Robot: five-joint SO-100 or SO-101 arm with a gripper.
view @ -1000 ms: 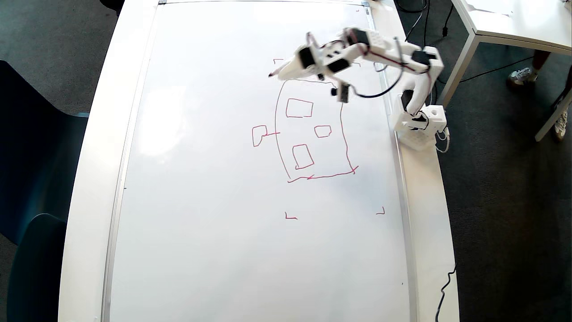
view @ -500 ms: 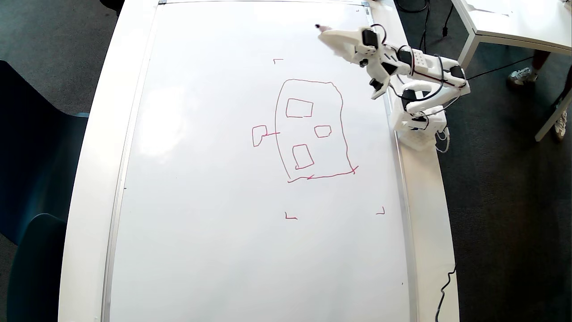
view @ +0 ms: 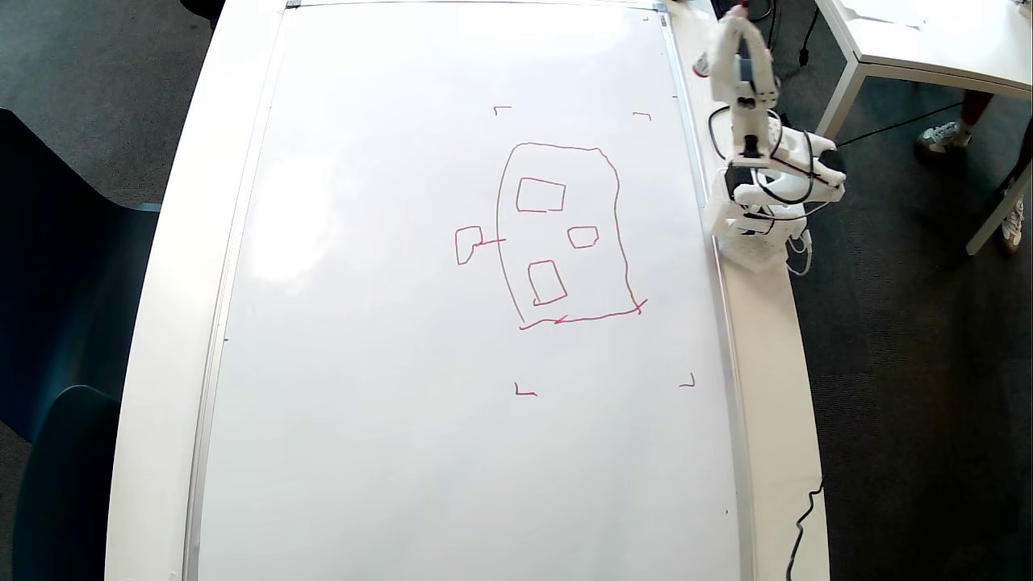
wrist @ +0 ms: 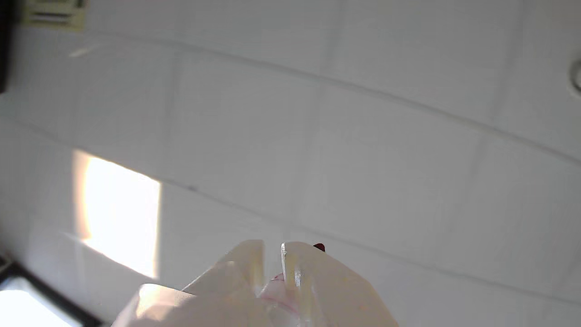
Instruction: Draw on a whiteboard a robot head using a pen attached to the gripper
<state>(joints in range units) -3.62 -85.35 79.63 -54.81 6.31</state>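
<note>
Whiteboard (view: 387, 363) fills most of the overhead view, lying flat on a white table (view: 173, 266), with four small red corner marks (view: 525, 391) framing the drawing area. Inside them sits the robot head (view: 620, 234): a closed tall outline, three small boxes within, and one box on a stalk at its left. It reads as finished, so the step in hand looks like parking the arm (view: 754, 153). That arm is folded upright over its base at the board's right edge, clear of the glossy surface. Doing this well means keeping the tip raised so no stray stroke crosses the drawing. The gripper (wrist: 272, 247) points at ceiling tiles in the wrist view, its jaws pinching the pen (wrist: 319, 247), only its red tip showing.
</note>
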